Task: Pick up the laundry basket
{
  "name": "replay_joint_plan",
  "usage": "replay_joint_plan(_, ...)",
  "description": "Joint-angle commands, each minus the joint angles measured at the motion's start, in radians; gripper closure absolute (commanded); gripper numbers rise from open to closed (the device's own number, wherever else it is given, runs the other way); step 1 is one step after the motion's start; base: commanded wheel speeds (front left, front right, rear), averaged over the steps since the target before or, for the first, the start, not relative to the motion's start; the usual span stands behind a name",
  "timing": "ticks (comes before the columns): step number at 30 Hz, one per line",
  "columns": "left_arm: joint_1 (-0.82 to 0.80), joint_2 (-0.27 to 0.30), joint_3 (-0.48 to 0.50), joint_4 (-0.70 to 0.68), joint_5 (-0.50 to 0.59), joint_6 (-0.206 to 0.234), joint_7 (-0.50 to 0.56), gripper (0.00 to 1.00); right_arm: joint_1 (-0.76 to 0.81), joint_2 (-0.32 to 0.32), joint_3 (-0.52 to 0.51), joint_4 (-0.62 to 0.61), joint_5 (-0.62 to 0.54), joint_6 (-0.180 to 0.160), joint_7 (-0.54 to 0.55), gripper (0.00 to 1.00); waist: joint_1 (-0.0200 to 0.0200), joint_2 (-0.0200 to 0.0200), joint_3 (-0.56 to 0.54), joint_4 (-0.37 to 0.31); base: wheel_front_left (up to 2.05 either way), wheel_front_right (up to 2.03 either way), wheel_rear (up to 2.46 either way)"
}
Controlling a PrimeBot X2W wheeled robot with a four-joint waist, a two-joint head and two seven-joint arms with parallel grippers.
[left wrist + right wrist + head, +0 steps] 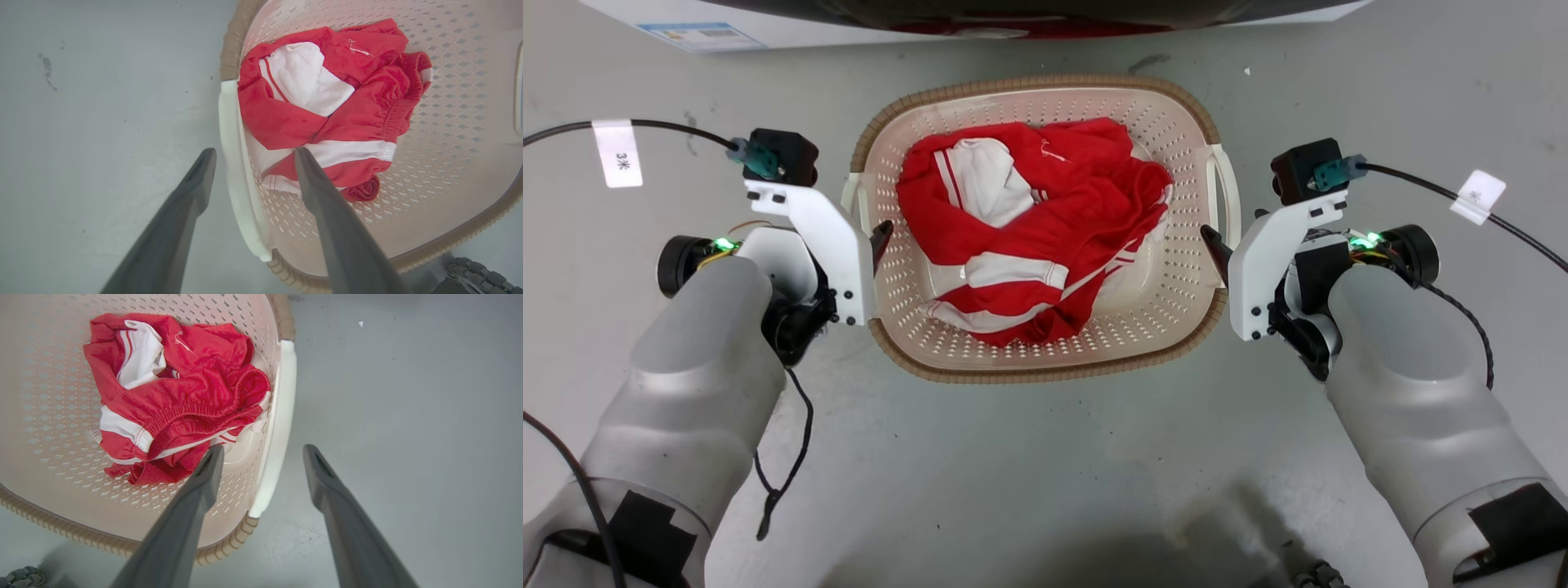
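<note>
Pale grey forearms (694, 359); white screwed brackets (829, 237); black cables (662, 124) with white tags (617, 153); green LEDs (723, 243); dark grey tapered fingers (339, 228).

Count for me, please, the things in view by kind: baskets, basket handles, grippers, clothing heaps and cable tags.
Laundry basket: 1
Basket handles, left handle and right handle: 2
Grippers, left gripper and right gripper: 2
Red-and-white clothing heap: 1
Cable tags, left tag and right tag: 2
Total: 8
</note>
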Motion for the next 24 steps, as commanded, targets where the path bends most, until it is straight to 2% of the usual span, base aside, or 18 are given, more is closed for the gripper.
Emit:
replay_joint_plan(1, -0.013, 0.003, -0.008, 0.004, -0.007, 0.001, 0.003, 0.0, -0.023, 0.002, 0.007, 0.009, 0.004, -0.001, 0.009, 0.0, -0.0001, 0.0, 0.013, -0.004, 0.0, 0.0, 0.0)
replay_joint_plan(13, -0.078, 0.008, -0.1, 0.072, -0.085, 0.0, 0.01, 0.0, -0.081, 0.002, 0.098, 0.079, 0.104, -0.001, 0.047, 0.0, -0.0001, 0.0, 0.068, -0.005, 0.0, 0.0, 0.0)
replay_joint_plan(24, -0.129, -0.025, -0.153, 0.121, -0.134, 0.0, -0.013, 0.0, -0.131, 0.002, 0.145, 0.139, 0.167, -0.001, 0.039, 0.0, -0.0001, 0.0, 0.099, 0.015, 0.0, 0.0, 0.0)
